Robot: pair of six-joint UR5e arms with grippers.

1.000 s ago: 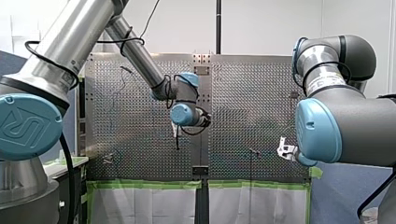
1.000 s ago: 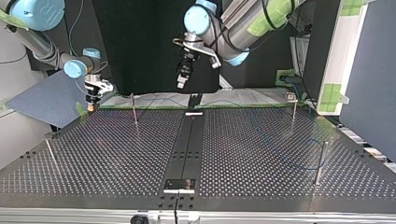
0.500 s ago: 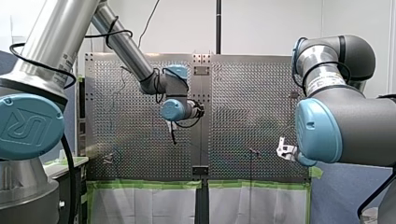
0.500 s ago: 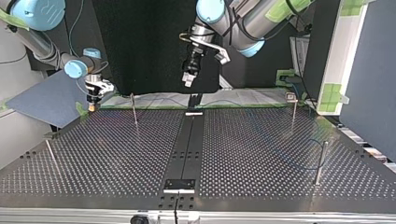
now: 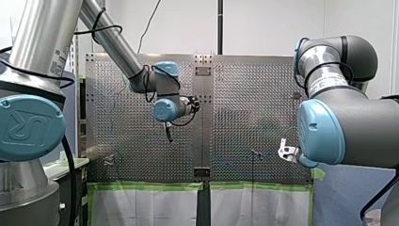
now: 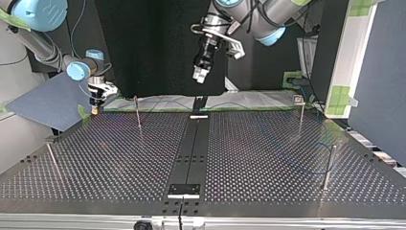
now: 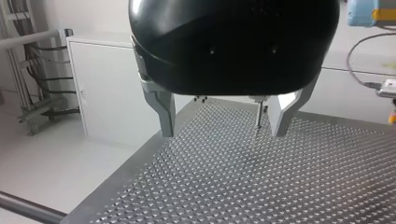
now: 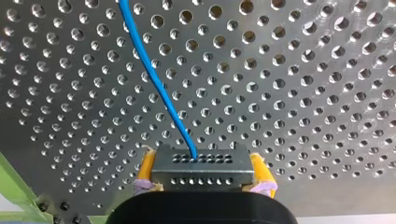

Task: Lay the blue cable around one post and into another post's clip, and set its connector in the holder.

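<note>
Perforated table (image 6: 263, 158) | left gripper (image 7: 222, 135) spread, empty; right gripper (image 8: 202, 157) clamps connector (image 8: 205, 175)

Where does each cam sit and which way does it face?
Front: behind the shoulders, over the table; my left arm left, my right arm right.
Top: across the table, facing the arms; sides crossed.
Left wrist: past the open left hand at a post.
Right wrist: down the right hand, shut on the connector of the blue cable.
Shared: front and top both show both arms.
</note>
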